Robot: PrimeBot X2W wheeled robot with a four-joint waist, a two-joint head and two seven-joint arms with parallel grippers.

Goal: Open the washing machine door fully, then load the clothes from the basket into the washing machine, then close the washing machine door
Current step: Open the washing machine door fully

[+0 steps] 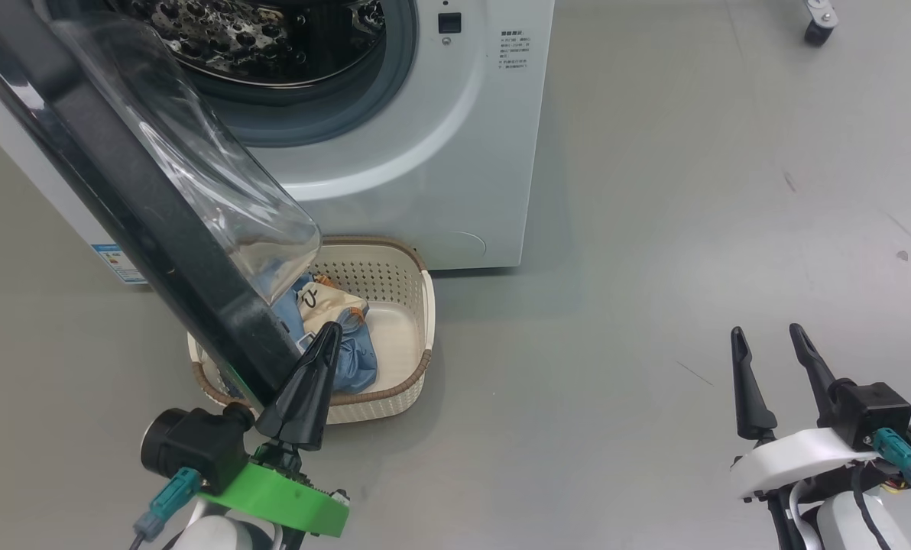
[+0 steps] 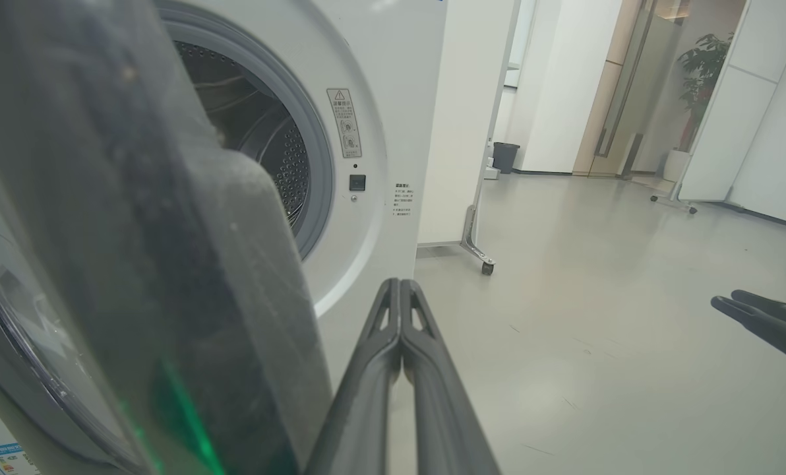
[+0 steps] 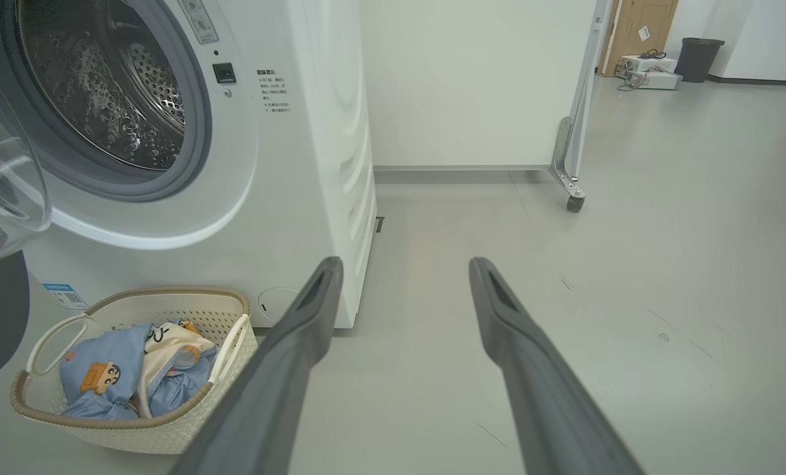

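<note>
Trouble looks likeliest at the door (image 1: pixel 119 198). It stands swung out from the machine (image 1: pixel 440 153), hinged on the left side. From the head view it is seen edge-on: its black rim runs as a long bar from upper left down to lower right, and the glass bowl bulges rightward, back toward the drum (image 1: pixel 257 38). Its free edge hangs over the left part of the basket (image 1: pixel 423 359), which sits on the floor just in front of the machine. The clothes (image 1: pixel 352 363) are heaped inside, partly hidden under the door. The left end effector (image 1: pixel 330 330) has its fingers pressed together and empty, with the tips just beside the rim's free edge on the bowl side; whether they touch it I cannot tell. I'd judge the door is not fully open yet. Pressed fingers on a glossy rim could slide off and let the door drift back, or dip into the basket and snag cloth. The right end effector (image 1: pixel 766 332), fingers spread wide and holding nothing, waits well apart over bare floor.
</note>
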